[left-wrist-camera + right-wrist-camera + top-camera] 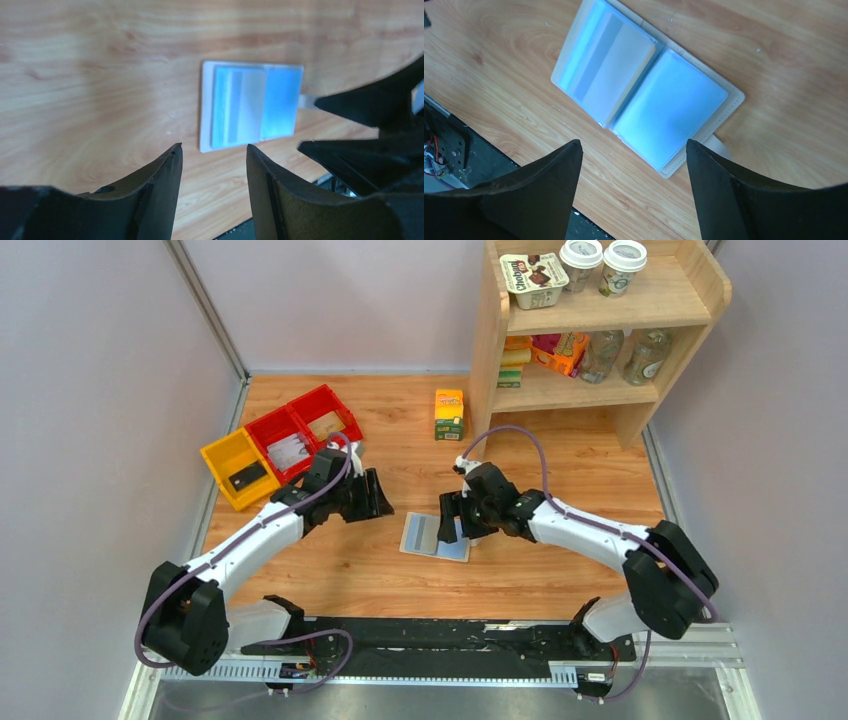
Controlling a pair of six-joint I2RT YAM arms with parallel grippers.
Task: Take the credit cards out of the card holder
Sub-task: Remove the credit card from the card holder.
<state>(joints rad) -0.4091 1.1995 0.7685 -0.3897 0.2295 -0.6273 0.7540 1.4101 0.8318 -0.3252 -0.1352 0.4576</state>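
The card holder (425, 536) lies spread open on the wooden table, its light blue inside facing up. In the right wrist view the card holder (669, 112) has a grey credit card (614, 75) with a darker stripe tucked in its left sleeve, and the closing tab (720, 146) sticks out at its right edge. My right gripper (634, 145) hovers open above the holder's right half, nothing between its fingers. My left gripper (212, 147) is open and empty, just left of the card holder (250, 106). From above, the left gripper (383, 502) and right gripper (458, 530) flank the holder.
A yellow bin (222, 452) holding a dark flat piece and two red bins (300, 412) stand at the back left; one red bin holds a greyish card (288, 452). A small juice carton (449, 414) and a wooden shelf (600, 390) stand at the back right.
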